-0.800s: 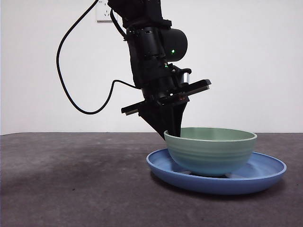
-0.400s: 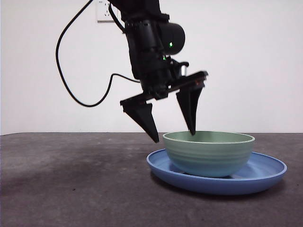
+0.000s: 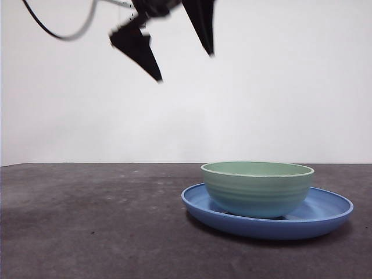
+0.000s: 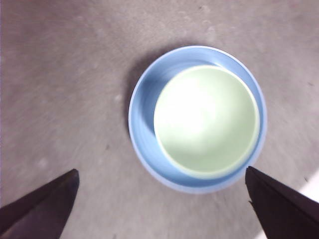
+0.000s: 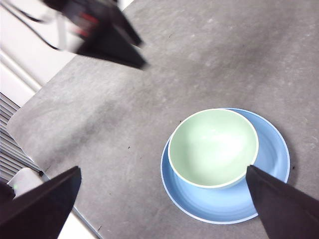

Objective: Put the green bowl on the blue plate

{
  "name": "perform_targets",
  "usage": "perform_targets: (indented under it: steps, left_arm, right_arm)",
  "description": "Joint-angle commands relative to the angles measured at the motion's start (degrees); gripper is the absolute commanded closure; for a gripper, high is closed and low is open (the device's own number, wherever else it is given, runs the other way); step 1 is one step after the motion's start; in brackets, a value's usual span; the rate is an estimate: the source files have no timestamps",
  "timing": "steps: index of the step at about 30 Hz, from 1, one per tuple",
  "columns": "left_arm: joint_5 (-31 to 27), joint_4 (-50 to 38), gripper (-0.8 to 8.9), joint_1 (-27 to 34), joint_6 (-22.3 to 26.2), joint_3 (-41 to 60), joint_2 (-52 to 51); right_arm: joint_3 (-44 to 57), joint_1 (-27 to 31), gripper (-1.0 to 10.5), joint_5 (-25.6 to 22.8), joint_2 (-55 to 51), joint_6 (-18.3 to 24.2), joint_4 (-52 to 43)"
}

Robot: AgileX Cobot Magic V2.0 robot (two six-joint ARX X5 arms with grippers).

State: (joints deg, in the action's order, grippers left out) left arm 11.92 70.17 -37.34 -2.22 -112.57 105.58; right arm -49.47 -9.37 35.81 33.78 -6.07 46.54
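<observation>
The green bowl (image 3: 257, 188) stands upright inside the blue plate (image 3: 325, 214) on the dark table, right of centre in the front view. My left gripper (image 3: 184, 65) hangs open and empty high above the bowl and a little to its left. The left wrist view looks straight down on the bowl (image 4: 207, 121) in the plate (image 4: 142, 107), between the open jaws of my left gripper (image 4: 161, 171). My right gripper (image 5: 163, 169) is open and empty, high above the table. Its view shows the bowl (image 5: 213, 147), the plate (image 5: 271, 149) and the left gripper (image 5: 109, 40).
The dark grey table (image 3: 87, 221) runs back to a white wall. In the right wrist view, the table's edge (image 5: 55, 186) runs along one side, with a white slatted thing beyond it. A black cable (image 3: 58, 32) hangs from the left arm.
My left gripper opened and let go of the bowl's rim, then rose up and slightly left, away from the bowl. The bowl stays in the plate.
</observation>
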Motion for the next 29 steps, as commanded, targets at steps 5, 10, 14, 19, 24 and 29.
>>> perform_targets:
  steps: [5,10,14,19,24,29]
  left_arm:
    - [0.02,-10.51,2.75,2.34,1.57,23.45,-19.06]
    - [0.04,-17.07,2.74,4.37,1.97,36.85,-31.39]
    - [0.13,-22.36,2.74,4.81,2.91,46.36,-41.94]
    - [8.2,-24.61,2.74,4.81,4.57,55.17,-53.68]
    - [14.47,-22.49,2.74,4.79,4.7,57.75,-61.13]
    - [14.69,-21.24,2.74,4.76,5.22,57.75,-64.17]
  right_arm:
    - [-1.18,-0.22,3.2,0.15,0.2,0.07,-0.17]
    - [-1.18,-0.22,3.2,0.15,0.2,0.04,-0.2]
    - [-1.18,-0.22,3.2,0.2,0.2,0.04,-0.2]
    - [-1.18,-0.22,3.2,0.17,0.2,0.04,-0.2]
    - [-1.18,-0.22,3.2,0.17,0.2,0.04,-0.2]
    - [-1.18,-0.22,3.2,0.17,0.2,0.0,-0.2]
